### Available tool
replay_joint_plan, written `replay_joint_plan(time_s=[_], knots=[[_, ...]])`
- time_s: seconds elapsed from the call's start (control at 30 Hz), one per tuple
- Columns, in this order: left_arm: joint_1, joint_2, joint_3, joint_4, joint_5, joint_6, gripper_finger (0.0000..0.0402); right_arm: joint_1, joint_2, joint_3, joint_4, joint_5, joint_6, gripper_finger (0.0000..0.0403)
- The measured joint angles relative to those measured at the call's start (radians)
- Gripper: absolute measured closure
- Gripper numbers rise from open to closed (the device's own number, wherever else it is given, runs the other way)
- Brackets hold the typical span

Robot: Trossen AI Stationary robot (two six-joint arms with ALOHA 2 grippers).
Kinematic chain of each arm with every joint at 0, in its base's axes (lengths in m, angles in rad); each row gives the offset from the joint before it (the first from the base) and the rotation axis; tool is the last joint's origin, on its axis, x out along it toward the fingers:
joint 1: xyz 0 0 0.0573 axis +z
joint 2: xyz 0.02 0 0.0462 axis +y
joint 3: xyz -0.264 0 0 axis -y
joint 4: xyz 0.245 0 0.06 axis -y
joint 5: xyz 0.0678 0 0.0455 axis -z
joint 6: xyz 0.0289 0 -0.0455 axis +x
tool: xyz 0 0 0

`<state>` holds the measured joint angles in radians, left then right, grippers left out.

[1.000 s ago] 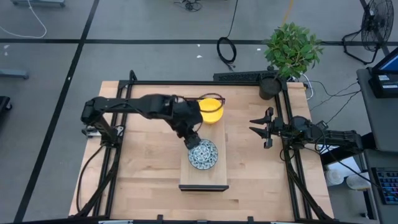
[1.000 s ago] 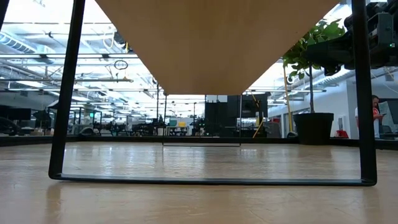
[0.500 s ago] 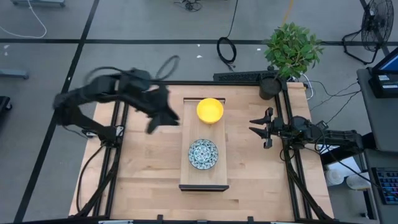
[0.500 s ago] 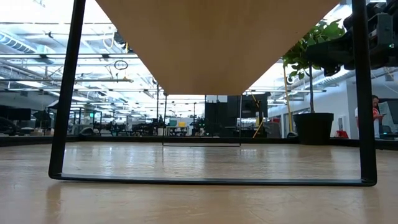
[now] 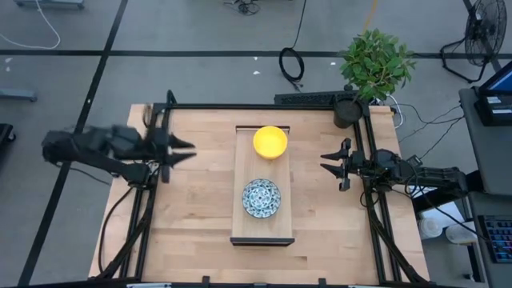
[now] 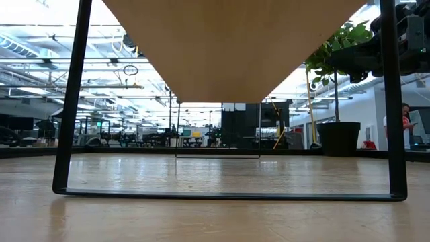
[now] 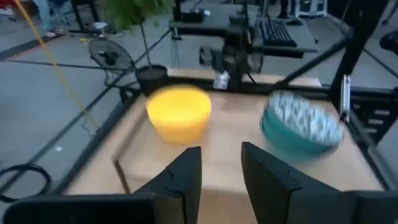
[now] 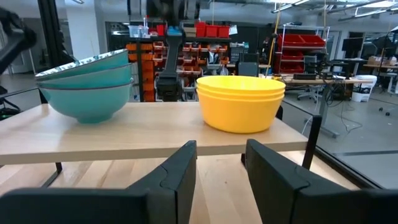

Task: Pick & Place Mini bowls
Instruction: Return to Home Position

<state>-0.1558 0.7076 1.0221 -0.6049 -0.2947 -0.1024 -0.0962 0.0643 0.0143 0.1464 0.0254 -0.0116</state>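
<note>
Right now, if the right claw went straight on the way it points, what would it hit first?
The right gripper would probably meet the side edge of the long raised wooden tray, between the stack of yellow bowls and the stack of blue-green patterned bowls; height is unclear.

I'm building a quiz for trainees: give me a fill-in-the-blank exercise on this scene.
The stack of yellow bowls holds ___ bowls. The patterned bowls sit stacked on the same wooden shelf as the ___ ones. The left gripper and the right gripper are both ___.
Missing: three; yellow; open.
</note>
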Motion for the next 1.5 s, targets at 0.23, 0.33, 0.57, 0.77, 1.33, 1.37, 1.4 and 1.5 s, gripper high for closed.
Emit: replay_joint_plan(time_s=[0.23,0.33,0.57,0.77,1.33,1.37,1.4,1.5], knots=[[0.034,-0.325,-0.592,0.41,0.117,-0.057,0.0284,0.0,0.0,0.0,0.0,0.0,0.0,0.0277],[0.038,-0.433,-0.747,0.565,0.159,-0.035,0.0284,0.0,0.0,0.0,0.0,0.0,0.0,0.0277],[0.038,-0.576,-0.969,0.751,0.164,-0.006,0.0284,0.0,0.0,0.0,0.0,0.0,0.0,0.0277],[0.038,-0.595,-1.008,0.774,0.16,0.028,0.0284,0.0,0.0,0.0,0.0,0.0,0.0,0.0277],[0.038,-0.584,-1.007,0.744,0.137,0.043,0.0284,0.0,0.0,0.0,0.0,0.0,0.0,0.0277],[0.038,-0.584,-1.007,0.744,0.137,0.043,0.0284,0.0,0.0,0.0,0.0,0.0,0.0,0.0277],[0.038,-0.584,-1.007,0.744,0.137,0.045,0.0284,0.0,0.0,0.0,0.0,0.0,0.0,0.0277],[0.038,-0.584,-1.007,0.744,0.137,0.044,0.0284,0.0,0.0,0.0,0.0,0.0,0.0,0.0277]])
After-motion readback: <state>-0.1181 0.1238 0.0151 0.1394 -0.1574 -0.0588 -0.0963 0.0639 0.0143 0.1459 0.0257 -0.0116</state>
